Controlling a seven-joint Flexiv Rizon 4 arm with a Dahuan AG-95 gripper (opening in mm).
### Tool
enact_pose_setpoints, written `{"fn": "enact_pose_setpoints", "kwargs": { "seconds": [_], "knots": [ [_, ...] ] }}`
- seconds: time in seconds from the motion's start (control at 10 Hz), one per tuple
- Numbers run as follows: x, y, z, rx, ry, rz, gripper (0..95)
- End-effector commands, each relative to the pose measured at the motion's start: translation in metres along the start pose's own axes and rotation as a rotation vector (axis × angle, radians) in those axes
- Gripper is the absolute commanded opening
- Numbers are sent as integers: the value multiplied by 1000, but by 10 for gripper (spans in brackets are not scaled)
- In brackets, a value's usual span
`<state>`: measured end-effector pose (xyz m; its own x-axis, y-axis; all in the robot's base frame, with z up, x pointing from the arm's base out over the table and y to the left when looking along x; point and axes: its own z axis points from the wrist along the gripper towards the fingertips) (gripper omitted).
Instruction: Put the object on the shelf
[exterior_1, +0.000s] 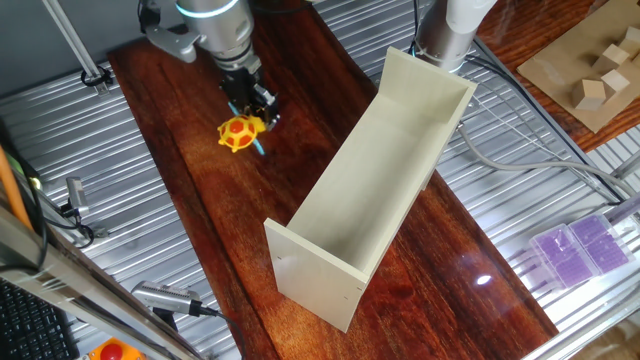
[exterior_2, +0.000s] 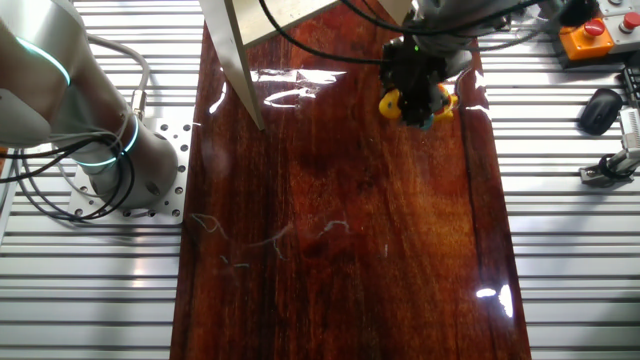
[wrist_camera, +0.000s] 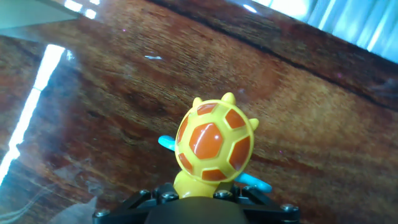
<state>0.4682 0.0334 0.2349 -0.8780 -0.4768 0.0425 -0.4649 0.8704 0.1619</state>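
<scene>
The yellow toy turtle (exterior_1: 238, 132) with an orange-red shell and light-blue bits is at the far left end of the dark wooden table (exterior_1: 200, 220). My gripper (exterior_1: 256, 110) is shut on it from above. In the hand view the turtle (wrist_camera: 214, 143) fills the lower middle, with its yellow end pinched between the jaws of the gripper (wrist_camera: 198, 194). It also shows in the other fixed view (exterior_2: 418, 103), under the gripper (exterior_2: 413, 78). The long cream-white shelf (exterior_1: 380, 170) lies diagonally to the turtle's right, trough open upward. The turtle hangs clear of the table.
A brown cardboard tray (exterior_1: 560, 85) with pale wooden blocks sits at the far right. Purple boxes (exterior_1: 582, 248) lie on the metal bench. The arm's base (exterior_2: 105, 150) stands beside the table. A red button box (exterior_2: 585, 35) and a mouse (exterior_2: 600, 108) lie off the table.
</scene>
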Motion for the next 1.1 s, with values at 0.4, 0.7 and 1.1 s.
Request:
{"fn": "enact_pose_setpoints", "kwargs": {
  "seconds": [0.4,0.7,1.1],
  "knots": [
    [2,39,-32,-47,84,99,0],
    [2,39,-32,-43,78,-1,0],
    [-2,50,-38,-87,47,-4,0]
  ]
}}
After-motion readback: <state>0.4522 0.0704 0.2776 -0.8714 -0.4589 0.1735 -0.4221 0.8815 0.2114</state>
